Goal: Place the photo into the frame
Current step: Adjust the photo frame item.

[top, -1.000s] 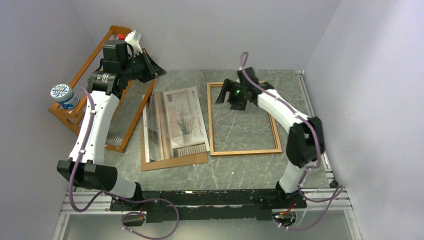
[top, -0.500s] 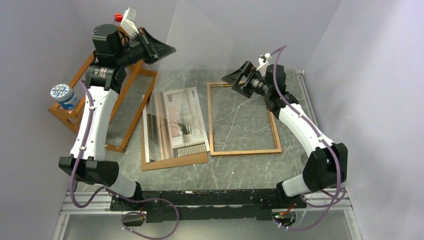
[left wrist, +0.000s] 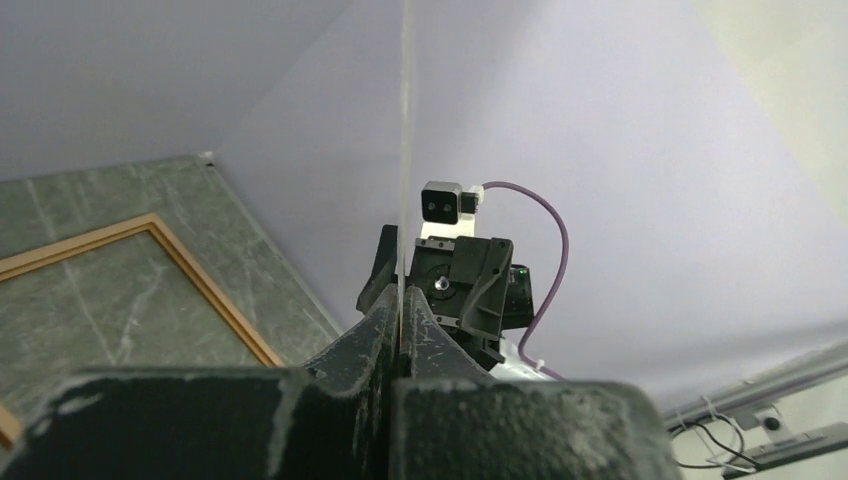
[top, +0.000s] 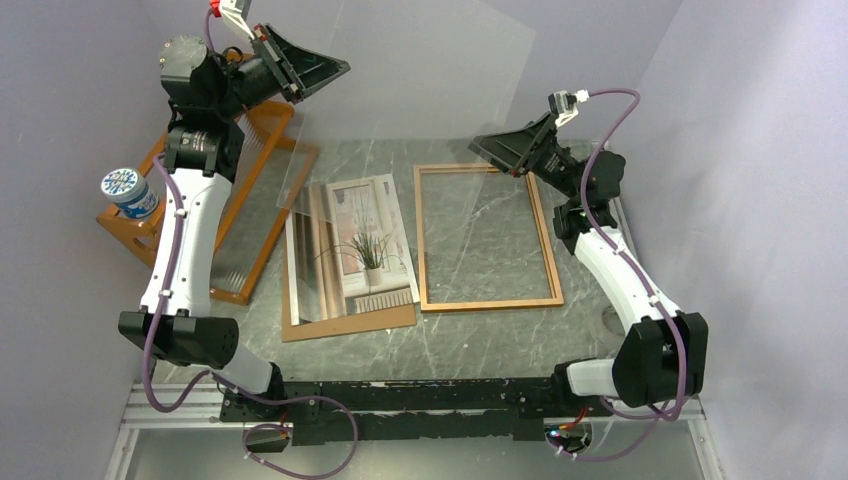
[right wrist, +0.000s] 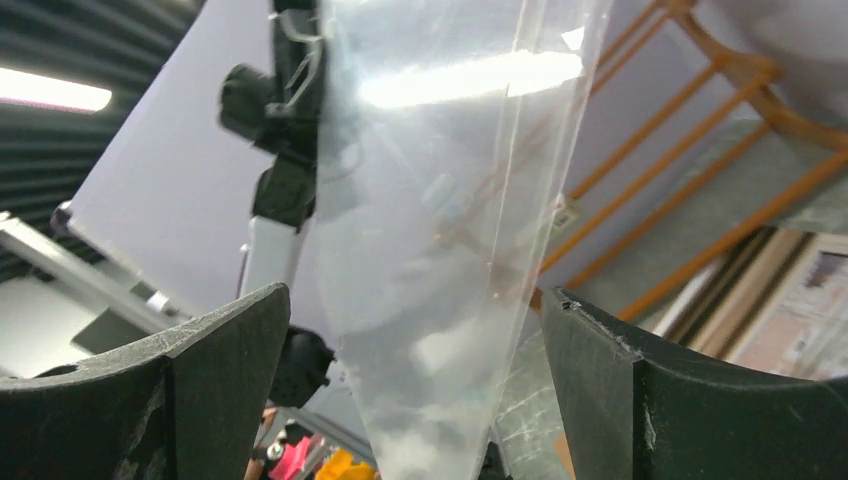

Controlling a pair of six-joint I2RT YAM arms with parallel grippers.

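Note:
The photo (top: 365, 245) lies flat on a plain brown backing board (top: 345, 320) at table centre. To its right lies the empty wooden frame (top: 490, 302), also seen in the left wrist view (left wrist: 205, 285). My left gripper (top: 335, 72) (left wrist: 403, 300) is raised high at the back left. It is shut on the edge of a clear pane (top: 430, 110) (left wrist: 405, 150) that hangs in the air over the table. My right gripper (top: 490, 150) (right wrist: 415, 300) is open at the pane's far side. An edge of the pane (right wrist: 440, 200) sits between its jaws, touching neither.
An orange wooden rack (top: 215, 230) (right wrist: 700, 130) stands at the left, under the left arm, with a blue-and-white cup (top: 127, 192) on its near end. Walls close in the table at the back and on both sides.
The left arm has lifted the clear pane higher off the table. The right arm has risen from over the frame, swung right, and its jaws have opened wide around the pane's edge.

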